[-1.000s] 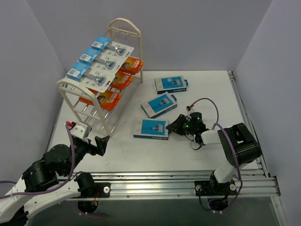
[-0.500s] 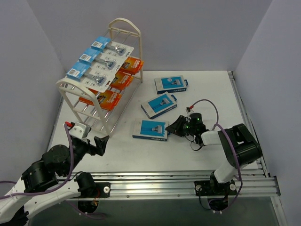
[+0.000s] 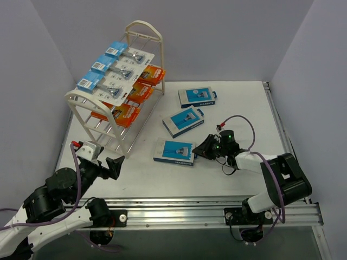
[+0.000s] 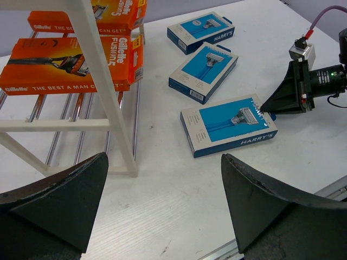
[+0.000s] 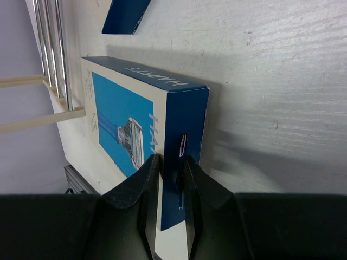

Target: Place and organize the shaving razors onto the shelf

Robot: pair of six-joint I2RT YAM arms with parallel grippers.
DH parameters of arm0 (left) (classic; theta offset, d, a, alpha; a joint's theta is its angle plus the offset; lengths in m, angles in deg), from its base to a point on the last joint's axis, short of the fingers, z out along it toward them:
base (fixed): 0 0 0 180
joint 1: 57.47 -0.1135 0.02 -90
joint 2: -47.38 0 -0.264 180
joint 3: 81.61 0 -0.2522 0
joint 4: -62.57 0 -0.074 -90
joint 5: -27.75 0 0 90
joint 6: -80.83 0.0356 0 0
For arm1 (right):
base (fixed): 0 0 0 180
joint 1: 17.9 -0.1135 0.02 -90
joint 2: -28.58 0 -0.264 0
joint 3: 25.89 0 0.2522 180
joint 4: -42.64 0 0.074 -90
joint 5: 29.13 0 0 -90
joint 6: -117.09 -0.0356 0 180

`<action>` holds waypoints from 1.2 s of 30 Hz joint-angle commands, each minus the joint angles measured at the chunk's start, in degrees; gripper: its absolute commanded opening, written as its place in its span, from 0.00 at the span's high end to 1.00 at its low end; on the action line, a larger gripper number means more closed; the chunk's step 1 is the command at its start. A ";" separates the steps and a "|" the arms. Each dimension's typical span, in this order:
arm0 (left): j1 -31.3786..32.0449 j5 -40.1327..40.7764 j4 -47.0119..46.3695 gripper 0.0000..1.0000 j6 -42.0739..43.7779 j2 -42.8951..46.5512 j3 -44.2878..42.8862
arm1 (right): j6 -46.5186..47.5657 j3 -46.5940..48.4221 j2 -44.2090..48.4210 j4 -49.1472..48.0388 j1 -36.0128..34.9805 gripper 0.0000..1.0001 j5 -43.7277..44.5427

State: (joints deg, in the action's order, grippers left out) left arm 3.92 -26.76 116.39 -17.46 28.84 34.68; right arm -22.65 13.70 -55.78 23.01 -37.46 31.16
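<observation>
The cream-white shelf (image 3: pixel 143 25) stands at the back left. White blister cards with blue headers (image 3: pixel 116 70) lie on its top tier and orange boxes (image 3: pixel 135 93) on the lower tiers. Three blue-and-white razor boxes lie on the table. My right gripper (image 3: pixel 201 150) is shut on the right end of the nearest box (image 3: pixel 173 151). In the right wrist view its fingers (image 5: pixel 152 179) pinch that box's dark blue end (image 5: pixel 187 114). My left gripper (image 3: pixel 113 164) is open and empty by the shelf's near foot. Its view shows the same box (image 4: pixel 229 124).
Two more blue-and-white boxes lie behind the held one (image 3: pixel 183 120) (image 3: pixel 197 97); they also show in the left wrist view (image 4: pixel 203 71) (image 4: pixel 200 32). The shelf's front post (image 4: pixel 103 81) and orange boxes (image 4: pixel 70 65) are close to my left gripper. An aluminium rail (image 3: pixel 217 208) runs along the near edge.
The right gripper has shifted slightly at the nearest box's end, and the box has slid and turned a little with it. The left arm has barely moved.
</observation>
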 commanded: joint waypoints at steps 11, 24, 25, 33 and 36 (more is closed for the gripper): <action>-0.48 0.02 -1.38 0.06 0.21 0.62 -0.58 | -3.88 4.85 5.34 3.77 -0.05 1.00 1.77; -0.48 -0.15 -1.47 0.06 0.21 0.88 -0.58 | -5.72 8.98 6.40 5.08 0.04 1.00 1.77; -0.48 -0.15 -1.47 0.06 0.21 0.97 -0.67 | -5.90 8.89 6.83 5.00 0.04 1.00 1.85; -0.48 -0.24 -1.64 0.06 0.21 1.41 -0.50 | -8.62 6.61 9.12 0.62 0.22 1.00 1.07; -0.48 -0.33 -1.73 0.06 0.21 1.32 -0.50 | -10.03 7.40 9.12 -0.80 0.22 1.00 0.62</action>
State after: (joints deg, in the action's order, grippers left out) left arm 3.87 -26.78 116.34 -17.46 29.49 34.68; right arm -29.93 20.12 -49.00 27.60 -37.43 33.43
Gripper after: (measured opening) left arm 0.941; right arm 0.161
